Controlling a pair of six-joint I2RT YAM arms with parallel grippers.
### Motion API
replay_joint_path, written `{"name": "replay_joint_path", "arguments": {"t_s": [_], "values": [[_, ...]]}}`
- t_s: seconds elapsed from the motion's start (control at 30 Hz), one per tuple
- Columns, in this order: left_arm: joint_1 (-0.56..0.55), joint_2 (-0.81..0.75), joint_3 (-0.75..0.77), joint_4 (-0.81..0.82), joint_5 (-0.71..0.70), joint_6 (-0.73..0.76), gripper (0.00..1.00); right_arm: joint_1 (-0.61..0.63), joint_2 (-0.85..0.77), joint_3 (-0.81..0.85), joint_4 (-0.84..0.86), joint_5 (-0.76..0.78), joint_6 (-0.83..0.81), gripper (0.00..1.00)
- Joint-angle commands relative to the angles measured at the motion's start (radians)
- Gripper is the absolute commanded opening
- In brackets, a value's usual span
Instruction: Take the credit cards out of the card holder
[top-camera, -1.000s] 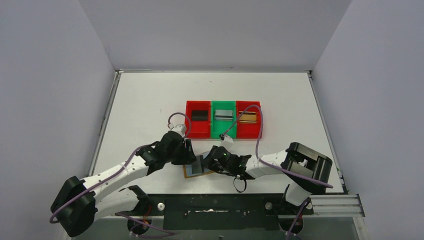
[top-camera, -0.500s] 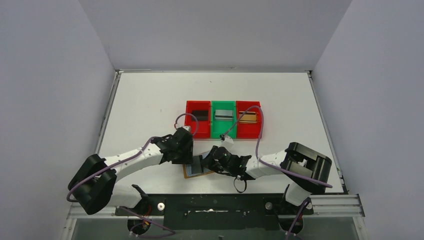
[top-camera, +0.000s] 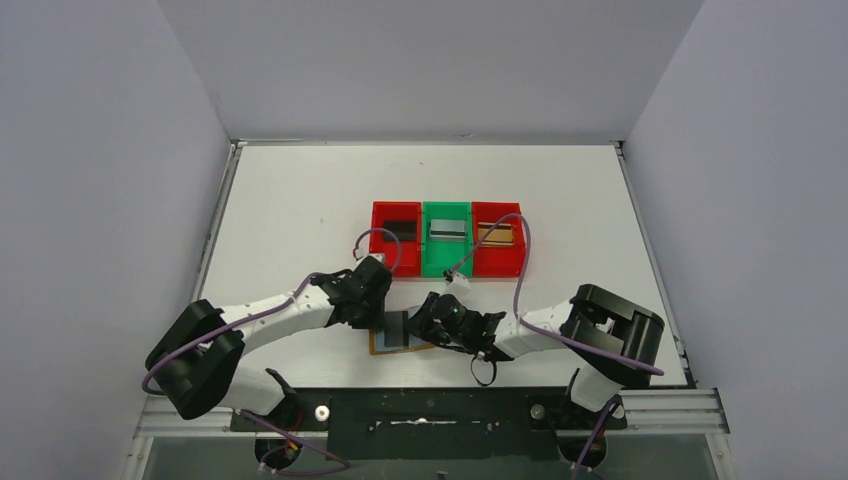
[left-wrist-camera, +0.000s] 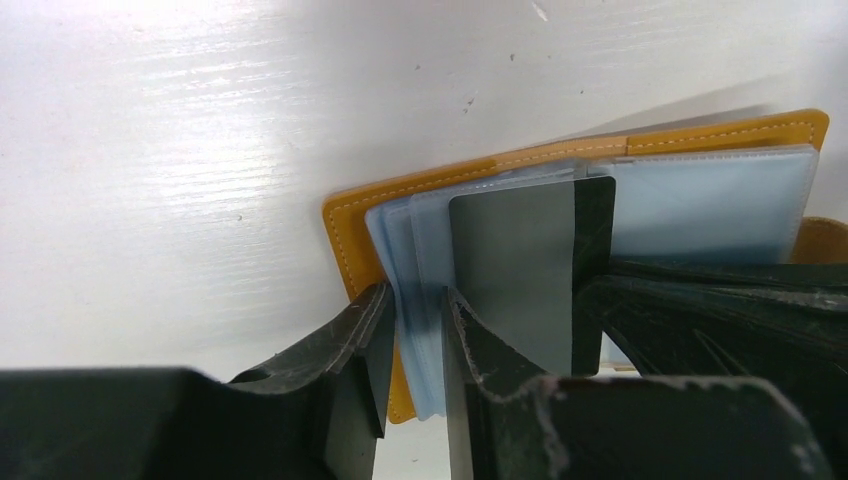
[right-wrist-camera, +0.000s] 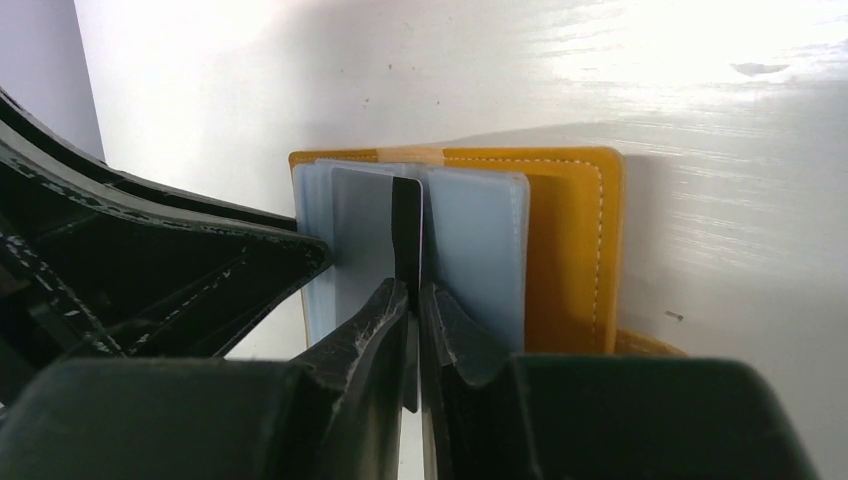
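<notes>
The card holder (top-camera: 384, 348) lies open near the table's front edge, its mustard leather (left-wrist-camera: 350, 225) and pale blue-grey pockets (left-wrist-camera: 700, 205) showing. My left gripper (left-wrist-camera: 418, 295) is at its left end, shut on a few of the pocket leaves (left-wrist-camera: 405, 250). My right gripper (right-wrist-camera: 413, 295) comes in from the right and is shut on a dark grey credit card (left-wrist-camera: 520, 270) with a black stripe, which stands on edge (right-wrist-camera: 407, 235) among the pockets. In the top view the left gripper (top-camera: 379, 318) and right gripper (top-camera: 414, 326) meet over the holder.
Behind the holder stand a red bin (top-camera: 380, 262) with a black card (top-camera: 399, 231), a green bin (top-camera: 446, 262) with a silver card (top-camera: 447, 230) and a second red bin (top-camera: 497, 265) with a gold-brown card (top-camera: 495, 235). Purple cables loop over the bins' near edge.
The left gripper's jaws have narrowed onto the pocket leaves, and the left arm has swung its elbow inward. The right gripper has kept its hold on the card and barely moved.
</notes>
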Motion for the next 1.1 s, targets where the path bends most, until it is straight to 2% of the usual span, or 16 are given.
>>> {"name": "replay_joint_path", "arguments": {"t_s": [0.0, 0.13, 0.27, 0.37, 0.47, 0.63, 0.93, 1.07], "values": [[-0.015, 0.043, -0.025, -0.031, -0.020, 0.000, 0.19, -0.014, -0.023, -0.034, 0.094, -0.020, -0.002, 0.11], [-0.019, 0.045, -0.031, -0.020, -0.015, -0.002, 0.17, -0.016, -0.018, -0.050, 0.142, -0.046, 0.001, 0.23], [-0.024, 0.047, -0.055, -0.004, -0.003, 0.010, 0.16, -0.029, 0.015, -0.082, 0.238, -0.069, 0.035, 0.28], [-0.027, 0.052, -0.054, -0.002, 0.000, 0.013, 0.15, -0.038, 0.053, -0.122, 0.354, -0.087, 0.076, 0.26], [-0.027, 0.054, -0.055, -0.002, -0.001, 0.013, 0.14, -0.042, 0.083, -0.157, 0.462, -0.095, 0.104, 0.18], [-0.028, 0.050, -0.056, -0.006, -0.006, 0.010, 0.14, -0.041, 0.087, -0.174, 0.477, -0.088, 0.111, 0.06], [-0.029, 0.034, -0.057, -0.002, -0.007, 0.011, 0.13, -0.042, 0.015, -0.212, 0.391, -0.032, 0.115, 0.05], [-0.030, 0.042, -0.058, 0.008, 0.011, 0.022, 0.13, -0.042, 0.010, -0.215, 0.387, -0.025, 0.127, 0.16]]}}
